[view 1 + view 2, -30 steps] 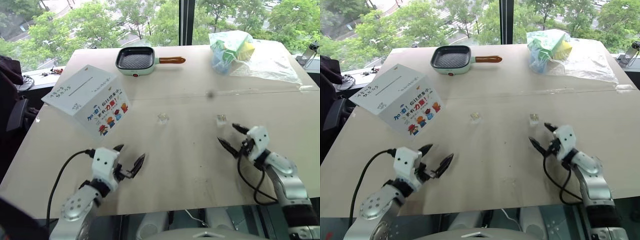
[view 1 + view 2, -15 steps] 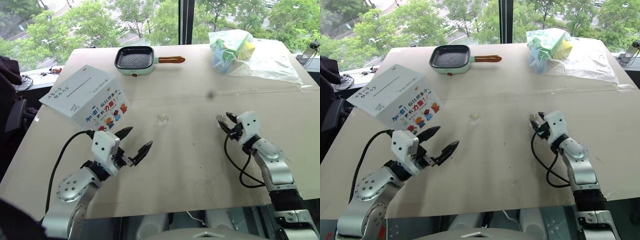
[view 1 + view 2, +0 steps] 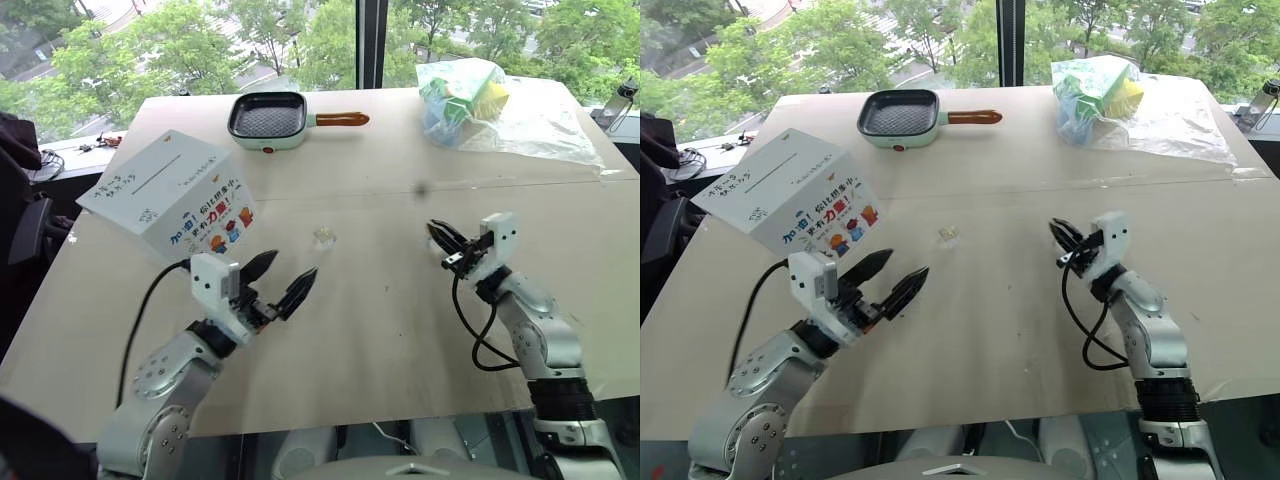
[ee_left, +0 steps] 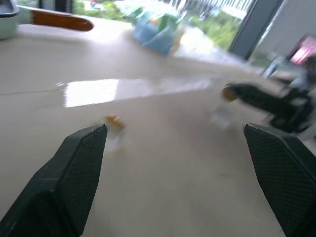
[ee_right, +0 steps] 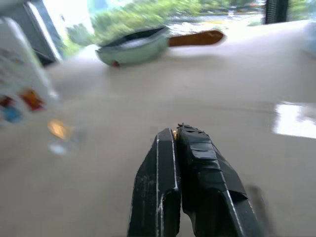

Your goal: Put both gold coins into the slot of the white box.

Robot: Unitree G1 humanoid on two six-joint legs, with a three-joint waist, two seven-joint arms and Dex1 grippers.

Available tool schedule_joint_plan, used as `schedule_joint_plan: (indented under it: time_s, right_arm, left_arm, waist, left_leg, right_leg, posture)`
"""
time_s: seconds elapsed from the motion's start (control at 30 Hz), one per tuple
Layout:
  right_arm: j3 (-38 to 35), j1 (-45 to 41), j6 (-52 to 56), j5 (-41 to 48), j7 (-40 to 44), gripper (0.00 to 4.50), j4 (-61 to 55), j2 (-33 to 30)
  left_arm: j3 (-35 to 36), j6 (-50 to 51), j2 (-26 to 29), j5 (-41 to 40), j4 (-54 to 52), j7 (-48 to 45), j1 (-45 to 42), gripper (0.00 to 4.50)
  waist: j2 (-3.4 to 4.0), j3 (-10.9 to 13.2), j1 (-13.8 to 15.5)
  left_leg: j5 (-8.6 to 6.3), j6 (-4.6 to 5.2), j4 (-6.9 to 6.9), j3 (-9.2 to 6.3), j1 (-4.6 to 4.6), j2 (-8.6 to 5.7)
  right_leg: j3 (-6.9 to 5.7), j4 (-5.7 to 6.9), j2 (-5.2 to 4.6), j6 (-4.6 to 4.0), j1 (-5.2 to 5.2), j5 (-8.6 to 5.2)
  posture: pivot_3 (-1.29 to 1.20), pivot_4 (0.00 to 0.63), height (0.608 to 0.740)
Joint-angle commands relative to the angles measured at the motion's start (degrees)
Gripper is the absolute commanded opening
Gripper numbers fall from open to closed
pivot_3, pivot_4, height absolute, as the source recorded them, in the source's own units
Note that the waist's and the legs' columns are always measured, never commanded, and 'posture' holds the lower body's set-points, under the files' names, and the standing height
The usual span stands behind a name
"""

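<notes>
The right gripper point(image 3: 1060, 236) hangs above the worktop point(image 3: 380, 330) right of centre, jaws pressed together; in the right wrist view a small gold glint sits at their very tip, and the left wrist view shows a yellow-gold spot at the end of that same gripper, so it is judged to be pinching one of the gold coins point(image 5: 174, 132), though only an edge shows. The second gold coin point(image 4: 114, 121) lies on the worktop near centre with a small clear lump point(image 3: 324, 237), just ahead of the left gripper point(image 3: 282, 279), whose jaws are spread wide and hold nothing. The white box point(image 3: 175, 205) stands tilted at the left side of the worktop, slot point(image 3: 160, 172) on its upturned face, well apart from the right gripper; a green pan point(image 3: 270, 121) and a plastic bag point(image 3: 470, 100) sit at the far edge. Step in hand, as judged: carry the pinched coin to the slot. To do it well: keep the jaws closed firmly, since so little of the coin is gripped; cross over the worktop high enough to clear the left gripper; turn the wrist so the coin's flat face lines up with the slit; bring it edge-first into the slot before releasing. Risk: a thin disc may pivot or slip out in transit.
</notes>
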Motion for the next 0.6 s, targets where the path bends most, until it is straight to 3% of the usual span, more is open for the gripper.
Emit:
schedule_joint_plan:
  time_s: [0.03,0.13,0.33,0.43,0.53,0.6]
  right_arm:
    - [-3.73,-3.81,14.88,22.40,-4.91,0.12,-5.97,1.63]
    - [-4.05,-6.76,21.65,36.68,-8.44,0.12,-6.40,3.29]
    - [-3.23,-9.46,25.35,51.08,-13.22,0.12,-5.54,4.04]
    - [-1.64,-10.13,25.73,52.99,-13.72,0.00,-5.53,4.11]
    - [-0.40,-10.45,25.77,53.28,-13.74,0.00,-5.31,4.12]
    - [0.24,-10.68,25.90,53.43,-13.37,0.00,-5.06,3.88]
  left_arm:
    - [0.19,0.20,-3.99,-15.01,-1.84,3.97,-2.91,4.50]
    - [-1.19,-1.73,-10.24,-23.61,0.37,6.79,-5.95,4.50]
    - [-3.68,-1.54,-13.72,-31.64,2.15,6.06,-5.99,4.50]
    - [-5.79,-0.61,-13.62,-33.73,2.22,5.23,-5.07,3.63]
    - [-6.62,-0.67,-12.69,-33.85,2.38,5.31,-5.39,2.37]
    - [-6.58,-0.80,-12.12,-33.77,2.66,5.16,-5.99,2.37]
  waist:
    - [0.02,-0.01,0.05]
    - [0.00,-0.01,0.18]
    - [0.01,-0.01,0.01]
    - [0.01,-0.01,-0.26]
    - [0.01,-0.01,-0.65]
    - [0.01,-0.01,-0.93]
  left_leg:
    - [0.00,0.00,0.00,0.00,0.01,0.00]
    - [0.00,0.01,0.02,0.01,0.00,-0.02]
    - [0.03,-0.05,0.02,0.05,-0.01,-0.03]
    - [0.03,-0.05,0.02,0.08,-0.03,-0.03]
    - [0.01,0.00,0.02,0.09,-0.02,-0.03]
    - [0.01,-0.01,0.02,0.07,-0.02,-0.03]
  right_leg:
    - [0.00,0.00,0.00,0.00,0.01,0.00]
    - [-0.03,-0.04,0.00,0.00,0.03,0.00]
    - [-0.04,-0.08,0.02,0.00,0.02,0.00]
    - [-0.03,-0.10,0.01,0.00,0.02,0.00]
    - [-0.03,-0.10,0.02,0.00,0.02,0.00]
    - [-0.04,-0.09,0.02,0.00,0.02,0.00]
  posture:
    - [0.00,0.150,0.721]
    - [0.00,0.150,0.721]
    - [0.00,0.150,0.721]
    - [0.00,0.150,0.721]
    - [0.00,0.150,0.721]
    - [0.00,0.150,0.721]
